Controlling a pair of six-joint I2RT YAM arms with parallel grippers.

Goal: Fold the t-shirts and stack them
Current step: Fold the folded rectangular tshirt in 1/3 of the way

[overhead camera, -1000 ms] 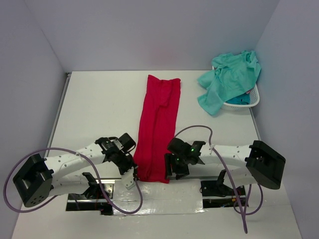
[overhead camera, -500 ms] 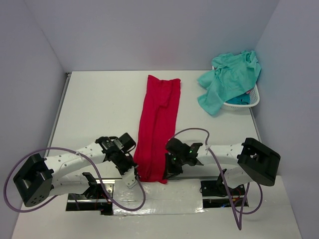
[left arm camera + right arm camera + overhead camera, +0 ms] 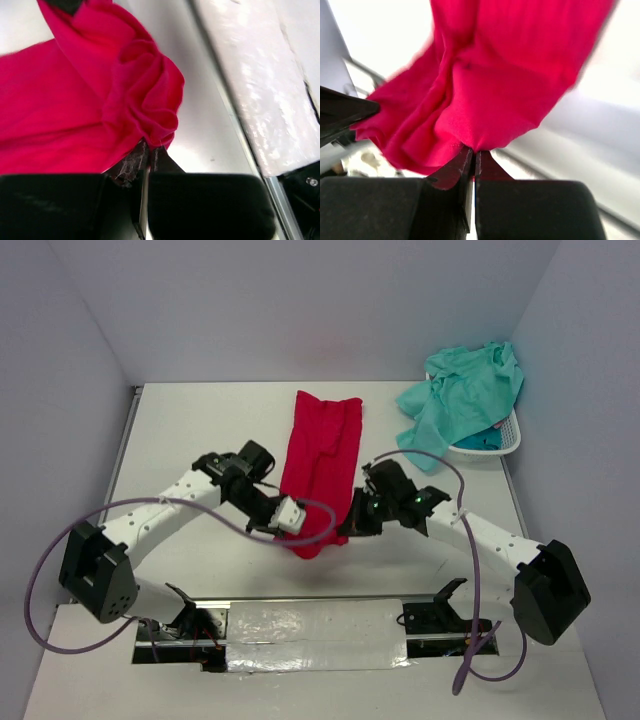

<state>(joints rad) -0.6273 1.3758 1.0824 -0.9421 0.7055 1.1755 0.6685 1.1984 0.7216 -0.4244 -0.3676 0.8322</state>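
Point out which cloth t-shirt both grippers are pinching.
The crimson red cloth t-shirt, the long strip mid-table, near end held by left gripper and right gripper; the light mint-teal cloth t-shirt drapes the white lattice basket.

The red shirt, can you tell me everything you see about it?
The red shirt is plain, soft crimson cloth, folded into a long narrow strip. Its far end lies flat on the white table. Its near end is held up, bunched and wrinkled, sagging between two pinches: the left tool is shut on one near corner and the right tool on the other. Nothing else touches it.
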